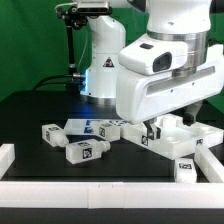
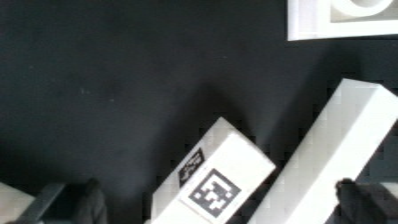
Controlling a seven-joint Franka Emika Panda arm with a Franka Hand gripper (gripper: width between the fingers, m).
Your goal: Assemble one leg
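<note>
In the wrist view a white leg [image 2: 222, 180] with a black-and-white tag lies slanted on the black table, between my two dark fingertips [image 2: 71, 203]. My gripper [image 2: 217, 208] is open wide, with a gap on each side of the leg. In the exterior view the gripper [image 1: 149, 128] is low over that leg [image 1: 152, 141], in front of the large white panel [image 1: 186, 129]. Three more legs lie loose: one at the exterior view's left [image 1: 52, 133], one in front of it [image 1: 83, 151], and one just right of the marker board [image 1: 187, 168].
The marker board [image 1: 95, 127] lies flat behind the loose legs. A white rail [image 1: 100, 190] borders the table at the front and the left. In the wrist view a long white edge [image 2: 347, 125] lies beside the leg, and a panel corner with a socket [image 2: 347, 18] shows beyond it.
</note>
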